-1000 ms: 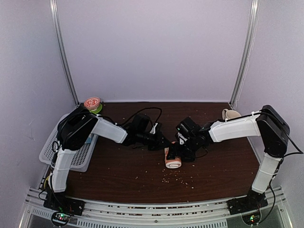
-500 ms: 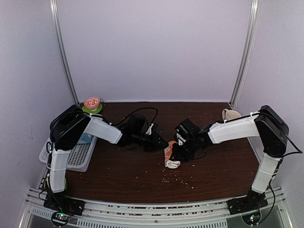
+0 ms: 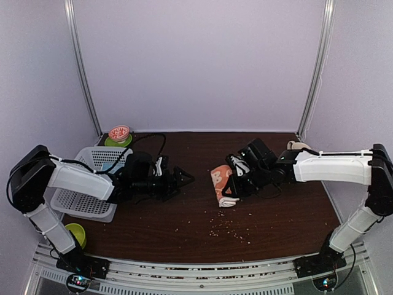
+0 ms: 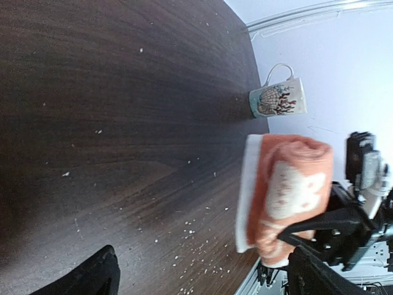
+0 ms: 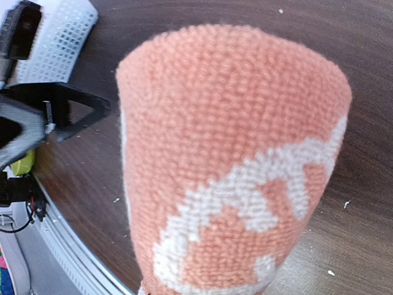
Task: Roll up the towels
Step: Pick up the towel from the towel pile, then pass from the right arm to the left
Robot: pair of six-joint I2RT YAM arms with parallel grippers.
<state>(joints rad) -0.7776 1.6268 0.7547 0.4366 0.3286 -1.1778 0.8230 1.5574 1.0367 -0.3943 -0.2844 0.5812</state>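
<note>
A rolled towel (image 3: 220, 182), orange with cream prints and a white edge, hangs in my right gripper (image 3: 236, 187), which is shut on its right side. It looks held a little above the brown table (image 3: 184, 221). The left wrist view shows the same towel (image 4: 285, 190) with the right gripper (image 4: 344, 228) gripping it from the far side. In the right wrist view the towel (image 5: 233, 160) fills the picture and hides my own fingers. My left gripper (image 3: 179, 179) stands open and empty, well to the left of the roll, its fingers (image 4: 92, 278) spread over bare table.
A white plastic basket (image 3: 86, 196) sits at the left under the left arm. Small stacked bowls (image 3: 119, 134) stand at the back left, a mug (image 3: 297, 146) at the back right. A green object (image 3: 75, 232) lies by the left base. Crumbs (image 3: 230, 231) dot the front.
The left gripper let go, opened wide and drew back to the left. The right gripper shut on the rolled towel and raised it, tilting it up.
</note>
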